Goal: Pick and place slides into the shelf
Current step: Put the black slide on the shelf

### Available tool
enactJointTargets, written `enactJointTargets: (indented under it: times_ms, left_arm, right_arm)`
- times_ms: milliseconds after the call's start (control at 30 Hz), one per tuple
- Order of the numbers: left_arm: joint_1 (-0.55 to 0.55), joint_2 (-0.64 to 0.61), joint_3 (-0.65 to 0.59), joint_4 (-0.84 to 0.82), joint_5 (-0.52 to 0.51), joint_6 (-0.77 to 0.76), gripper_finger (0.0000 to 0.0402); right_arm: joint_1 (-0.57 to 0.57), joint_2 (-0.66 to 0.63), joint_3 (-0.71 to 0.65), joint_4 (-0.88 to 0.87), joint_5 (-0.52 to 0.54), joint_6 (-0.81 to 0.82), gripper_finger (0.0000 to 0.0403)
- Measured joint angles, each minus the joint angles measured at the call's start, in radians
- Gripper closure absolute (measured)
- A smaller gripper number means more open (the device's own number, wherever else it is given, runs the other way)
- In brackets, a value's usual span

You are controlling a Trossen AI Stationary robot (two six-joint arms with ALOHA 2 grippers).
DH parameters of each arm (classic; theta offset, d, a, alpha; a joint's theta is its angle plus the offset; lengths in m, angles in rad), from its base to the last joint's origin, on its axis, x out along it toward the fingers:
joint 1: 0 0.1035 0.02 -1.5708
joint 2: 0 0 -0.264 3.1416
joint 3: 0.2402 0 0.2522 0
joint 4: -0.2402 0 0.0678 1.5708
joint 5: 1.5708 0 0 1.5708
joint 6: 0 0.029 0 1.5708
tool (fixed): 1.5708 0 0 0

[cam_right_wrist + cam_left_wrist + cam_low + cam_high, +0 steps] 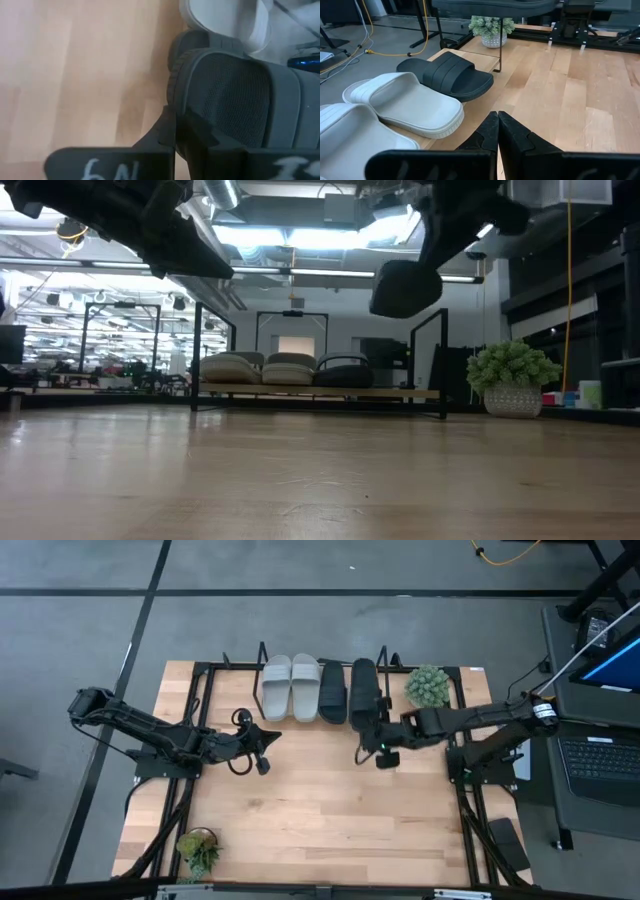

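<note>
Black and grey slides line a low wire shelf [225, 675] at the far edge of a light wooden desk [320, 810]. Two grey slides [291, 686] lie side by side on the shelf's wooden base, with one black slide [333, 692] just beside them. The fourth slide [364, 690], also black, hangs in the air above the shelf's open end, clamped in the right gripper [377, 738]; in the low view it floats clear above the rack, near a small potted plant [428, 686]. The left gripper [268, 737] hovers over the desk in front of the grey pair, its fingers [492, 135] pressed together on nothing. A second potted plant [199, 850] stands at the desk's near left corner.
</note>
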Motion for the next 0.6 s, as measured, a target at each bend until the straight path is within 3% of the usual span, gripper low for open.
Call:
enactJointTargets:
  times_ms: [300,600]
  left_arm:
    - [0.0,0.0,0.0,0.0,0.0,0.0,0.0398]
    - [0.0,0.0,0.0,0.0,0.0,0.001,0.0398]
  right_arm:
    - [-0.192,0.0,-0.013,0.043,-0.14,-0.133,0.0385]
    - [-0.305,0.001,-0.109,0.137,-0.244,-0.22,0.0385]
